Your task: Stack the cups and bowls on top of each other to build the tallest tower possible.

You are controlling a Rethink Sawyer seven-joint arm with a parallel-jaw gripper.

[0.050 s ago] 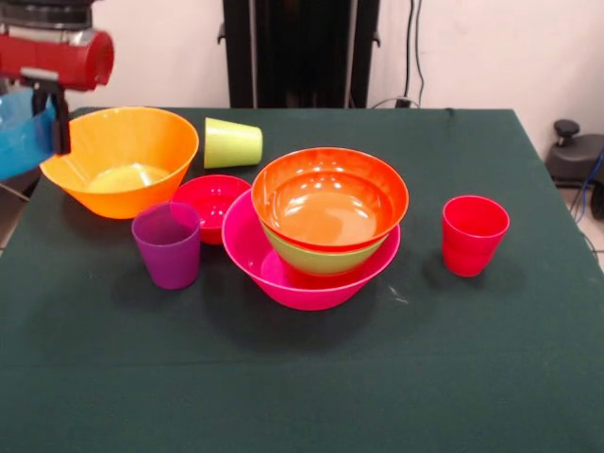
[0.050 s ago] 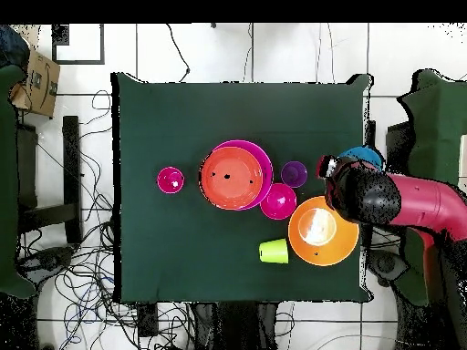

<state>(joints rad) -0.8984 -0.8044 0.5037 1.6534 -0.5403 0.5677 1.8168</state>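
Front view had the tool (image 1: 42, 118) at the far left, off the surface's (image 1: 302, 377) edge, pinching a blue bowl (image 1: 21, 132) by its rim. My guess was that a one-sided rim hold could let the bowl tilt or slip in transit. Just right of the tool sat the yellow-orange bowl (image 1: 121, 160), whose high wall could catch a low carry. Beyond it stood the purple cup (image 1: 168, 245), the red bowl (image 1: 209, 203) and the lime cup (image 1: 233, 142) lying on its side, all between the tool and the tower (image 1: 316, 226). There the orange-red bowl nested in green, in pink; a hard drop might shove it. The red cup (image 1: 475, 234) stood farthest off.
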